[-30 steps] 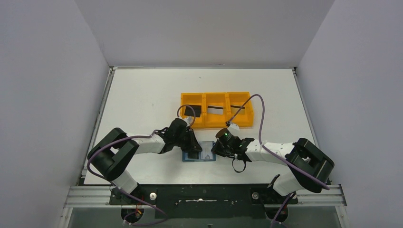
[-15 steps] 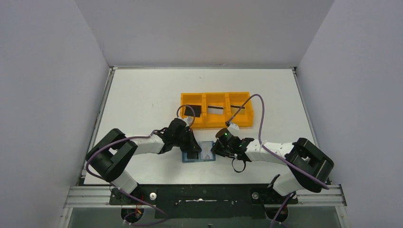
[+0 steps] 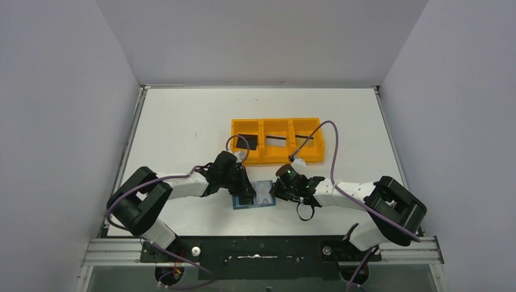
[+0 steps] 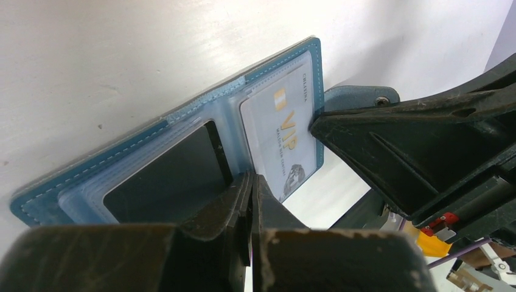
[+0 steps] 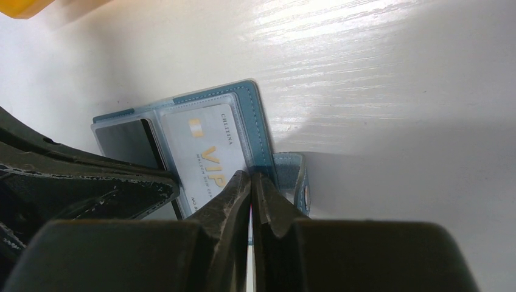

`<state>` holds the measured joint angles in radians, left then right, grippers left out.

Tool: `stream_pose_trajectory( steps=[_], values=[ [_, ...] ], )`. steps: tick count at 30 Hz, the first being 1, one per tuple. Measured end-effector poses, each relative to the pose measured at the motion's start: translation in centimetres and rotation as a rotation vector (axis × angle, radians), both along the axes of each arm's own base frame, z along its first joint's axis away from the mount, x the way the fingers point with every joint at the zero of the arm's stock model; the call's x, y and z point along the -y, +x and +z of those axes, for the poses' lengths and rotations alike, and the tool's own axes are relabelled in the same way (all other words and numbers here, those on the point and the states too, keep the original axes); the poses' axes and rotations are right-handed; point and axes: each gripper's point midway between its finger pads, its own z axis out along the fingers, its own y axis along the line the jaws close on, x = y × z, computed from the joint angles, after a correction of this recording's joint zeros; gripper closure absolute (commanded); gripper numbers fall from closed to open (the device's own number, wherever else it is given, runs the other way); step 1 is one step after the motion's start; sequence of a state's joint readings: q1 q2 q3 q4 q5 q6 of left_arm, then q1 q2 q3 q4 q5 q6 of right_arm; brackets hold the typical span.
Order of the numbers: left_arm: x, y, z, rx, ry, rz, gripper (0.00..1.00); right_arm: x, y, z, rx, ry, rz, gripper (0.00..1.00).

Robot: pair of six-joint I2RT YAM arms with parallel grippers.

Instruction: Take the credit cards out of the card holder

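Observation:
The teal card holder lies open on the table between both arms. In the left wrist view its left pocket holds a black card and its right pocket a silver-grey VIP card. My left gripper is shut at the black card's near corner, with a thin dark edge pinched between its fingers. My right gripper is shut, its tips down on the holder's teal border beside the snap tab and the VIP card.
An orange three-compartment tray stands just behind the card holder, with a black, a silver and a gold card lying in its compartments. Purple cables loop over both wrists. Grey walls enclose the table on three sides.
The left gripper's fingers have closed fully at the black card's corner and that wrist has shifted slightly left. The right gripper and the card holder stay about where they were.

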<state>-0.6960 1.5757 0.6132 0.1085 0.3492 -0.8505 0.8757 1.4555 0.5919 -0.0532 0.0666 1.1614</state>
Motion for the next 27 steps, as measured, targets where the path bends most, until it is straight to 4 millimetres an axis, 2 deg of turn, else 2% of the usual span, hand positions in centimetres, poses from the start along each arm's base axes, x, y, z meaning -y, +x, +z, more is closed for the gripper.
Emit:
stream_pose_trajectory(
  steps=[2, 5, 9, 16, 22, 27],
  values=[
    [-0.1, 0.0, 0.1, -0.001, -0.001, 0.002, 0.84, 0.0, 0.0, 0.0, 0.000, 0.000, 0.000, 0.98],
    [0.0, 0.0, 0.3, -0.006, -0.012, 0.002, 0.67, 0.0, 0.0, 0.0, -0.001, -0.001, 0.001, 0.98],
    [0.5, 0.1, 0.7, -0.005, -0.043, 0.003, 0.61, -0.5, 0.3, 0.0, 0.002, 0.010, 0.004, 0.98],
    [0.9, 0.1, 0.4, -0.012, -0.042, 0.020, 0.61, -0.6, 0.3, 0.0, 0.003, 0.014, 0.005, 0.98],
    [0.9, 0.2, 0.2, -0.013, -0.034, 0.042, 0.73, -0.6, 0.3, 0.0, 0.003, 0.014, 0.005, 0.98],
    [0.8, 0.2, 0.1, -0.011, -0.045, 0.062, 0.77, -0.6, 0.3, 0.0, 0.003, 0.014, 0.006, 0.98]
  ],
)
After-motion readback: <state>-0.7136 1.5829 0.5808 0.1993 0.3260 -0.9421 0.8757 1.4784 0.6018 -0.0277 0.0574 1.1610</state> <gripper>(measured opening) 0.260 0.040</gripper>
